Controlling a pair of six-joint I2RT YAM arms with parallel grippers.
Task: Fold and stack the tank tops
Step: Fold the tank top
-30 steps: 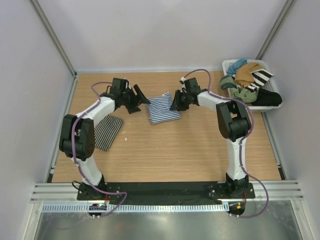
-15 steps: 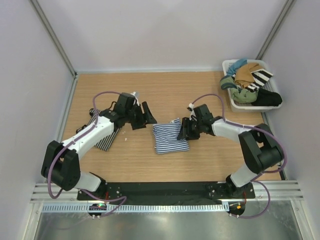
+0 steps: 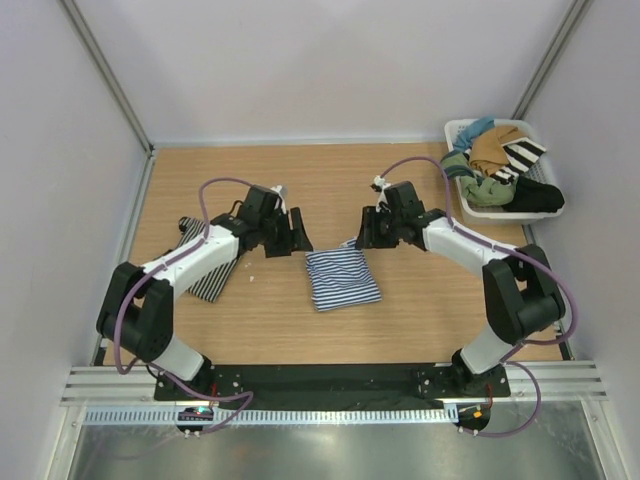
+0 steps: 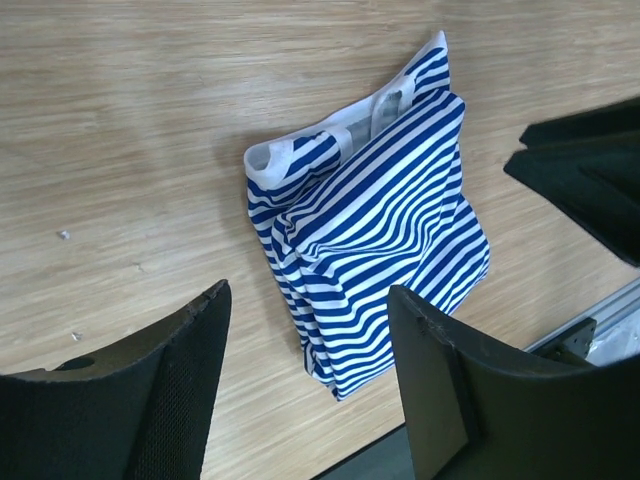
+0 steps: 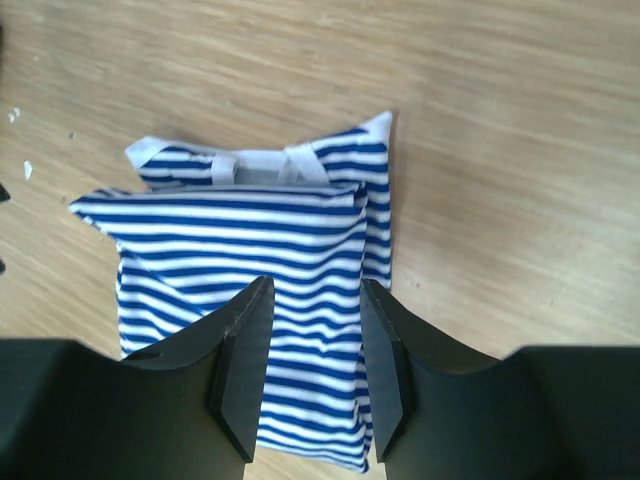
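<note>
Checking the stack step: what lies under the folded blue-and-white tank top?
Only wooden table shows around the blue-and-white tank top; nothing pokes out beneath it. The black-and-white tank top lies apart, left, partly under the left arm. Directly beneath is covered.

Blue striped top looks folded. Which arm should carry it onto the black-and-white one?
Left, probably. The left gripper hangs open beside the blue striped top, and the black-and-white top lies on that arm's side.
</note>
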